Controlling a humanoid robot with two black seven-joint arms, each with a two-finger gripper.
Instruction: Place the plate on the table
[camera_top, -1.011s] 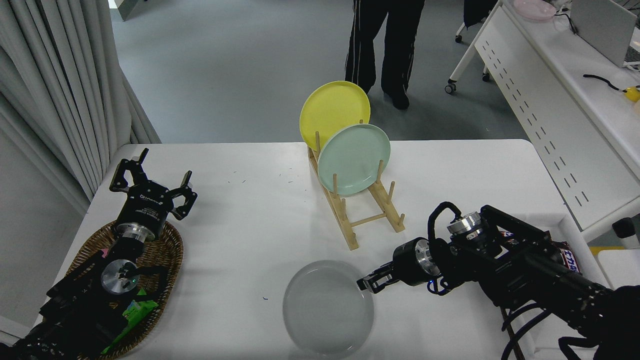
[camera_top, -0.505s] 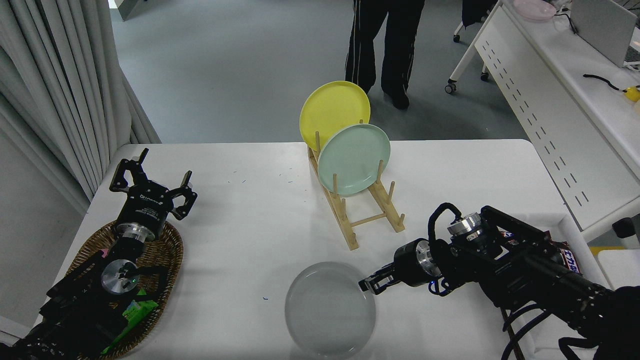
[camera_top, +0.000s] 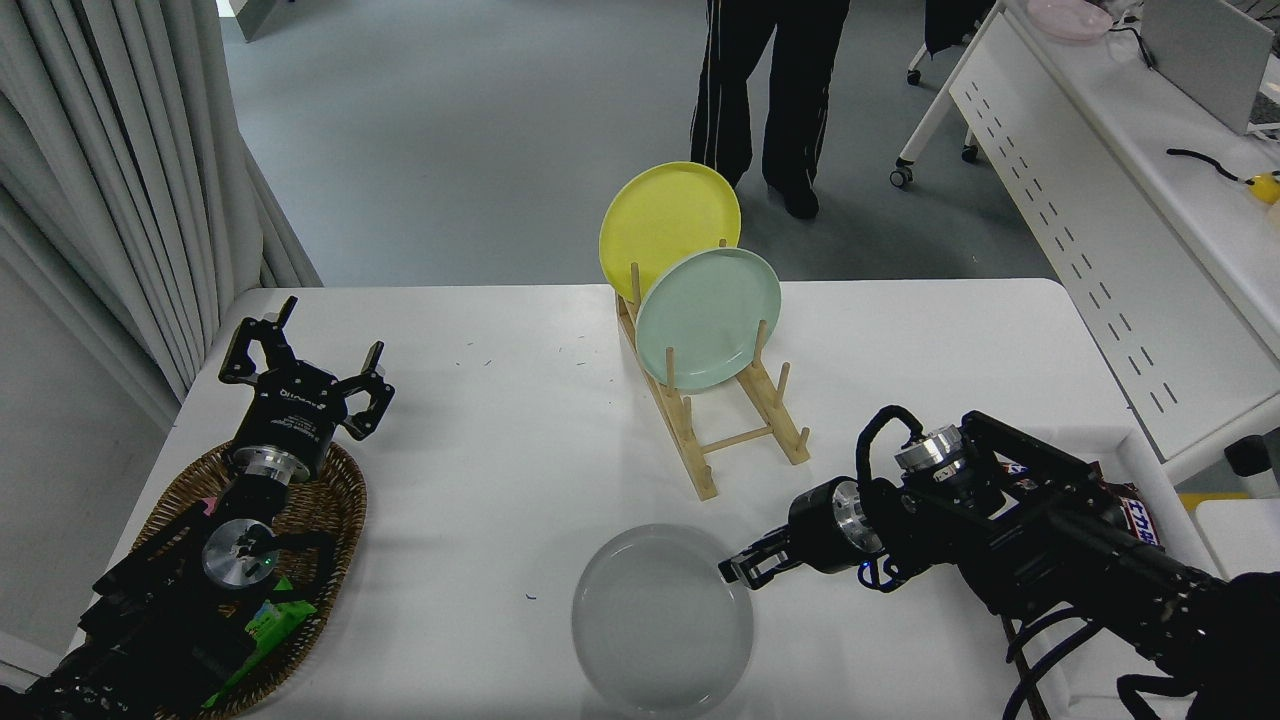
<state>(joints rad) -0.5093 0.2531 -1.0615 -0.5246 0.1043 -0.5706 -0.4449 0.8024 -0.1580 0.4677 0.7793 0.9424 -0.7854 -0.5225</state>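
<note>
The light grey plate (camera_top: 662, 620) lies low and flat at the front middle of the white table (camera_top: 500, 450); whether it rests on the surface or hovers just above it I cannot tell. My right gripper (camera_top: 741, 571) reaches in from the right and is shut on the plate's upper right rim. My left gripper (camera_top: 305, 370) stays parked at the left with its fingers spread open and nothing in them.
A wooden dish rack (camera_top: 720, 420) behind the plate holds a yellow plate (camera_top: 668, 225) and a mint green plate (camera_top: 708, 318) upright. A wicker basket (camera_top: 330, 520) sits under the left arm. A person's legs (camera_top: 765, 90) stand beyond the table. A long white desk (camera_top: 1120, 200) runs along the right.
The right gripper and the grey plate have shifted together slightly to the right and toward the table's front edge. The left arm has not moved.
</note>
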